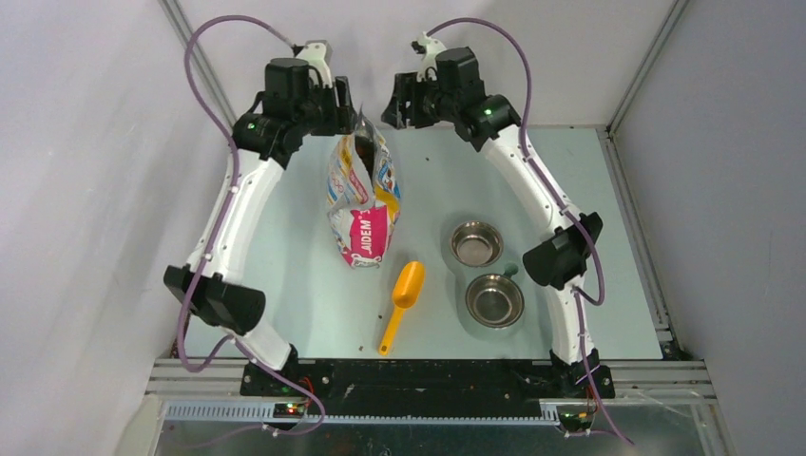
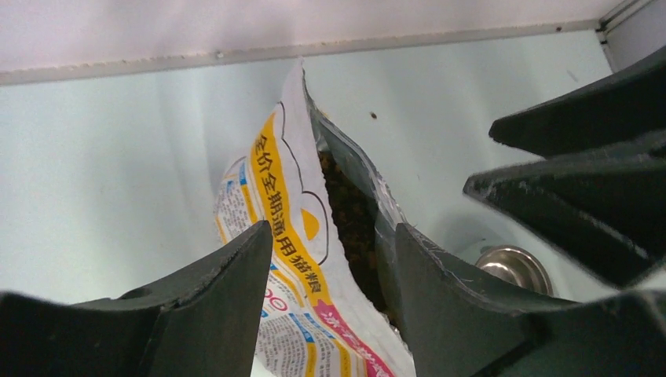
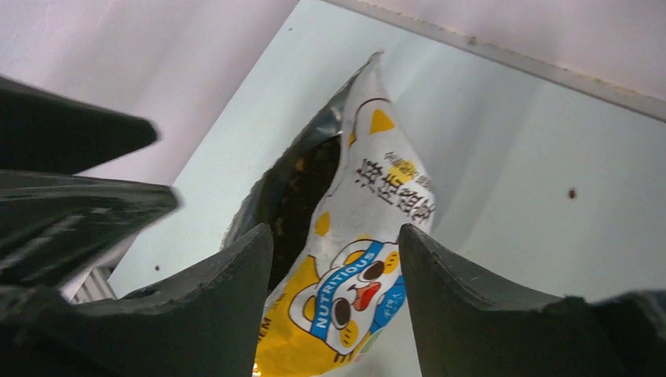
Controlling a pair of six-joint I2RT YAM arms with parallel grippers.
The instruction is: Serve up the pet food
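The kibble [image 2: 345, 208] lay dark inside the open bag [image 1: 361, 204], which stood upright far back on the table [image 1: 285, 285]. The left gripper [image 2: 331, 236] and right gripper [image 3: 334, 236] were each still short of the rim, jaws apart, clamping nothing. Unheld, the bag might topple if a finger snagged it, spilling kibble. How full it was could not be seen.

A bag [image 1: 364, 204] stands upright on the table [image 1: 285, 285], toward the far side, its top open and dark inside. The left gripper [image 1: 348, 114] is at the bag's upper left edge, and the right gripper [image 1: 393, 112] is just beside the top, on its right. Nearer the bases lies a yellow scoop [image 1: 404, 299], handle toward the near edge. To its right sit two metal bowls, the far bowl [image 1: 476, 243] close behind the near bowl [image 1: 494, 300].
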